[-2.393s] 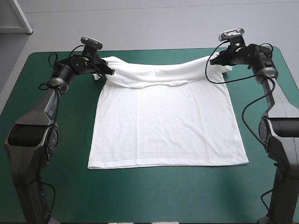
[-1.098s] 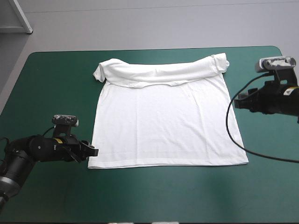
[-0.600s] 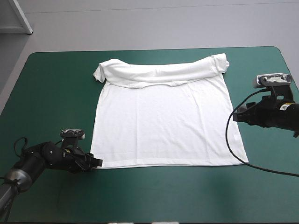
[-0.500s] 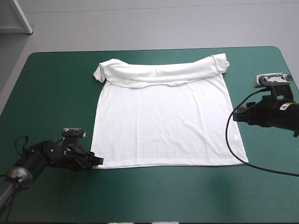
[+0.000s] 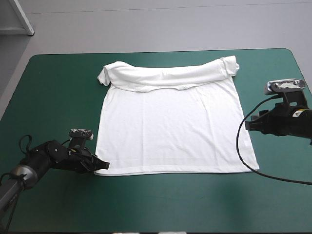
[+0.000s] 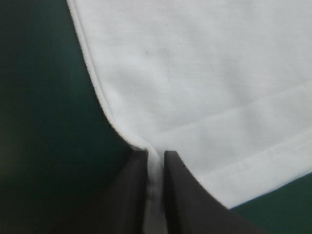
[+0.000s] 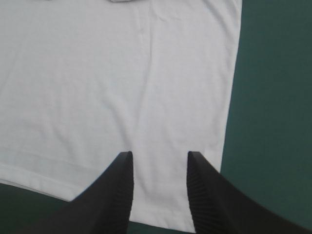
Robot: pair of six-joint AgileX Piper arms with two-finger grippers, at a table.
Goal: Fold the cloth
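Found the T-shirt point(image 5: 173, 126) spread flat in the middle of the teal-green counter point(image 5: 48, 92), hem toward the near edge, far end turned over into a rumpled band running from one far corner to the other. Noted straight side edges and a straight hem, the near right corner lying flat on the cover. Saw the left gripper point(image 5: 101, 165) low at the near left corner, black fingers pressed almost together and pinching a thin strip of the white side edge, just where that edge met the hem. Saw the right gripper point(image 5: 247, 125) at the T-shirt's right side edge, partway between the rumpled band and the near right corner, fingers spread apart with their tips over white cloth; could not tell whether they touched it. Made out broad bare stretches of cover to the left of the T-shirt, to its right and along the near edge of the counter, and a narrower strip between the rumpled band and the far edge. Made out the two grippers well apart, on opposite sides of the T-shirt, with the whole flat white field between them
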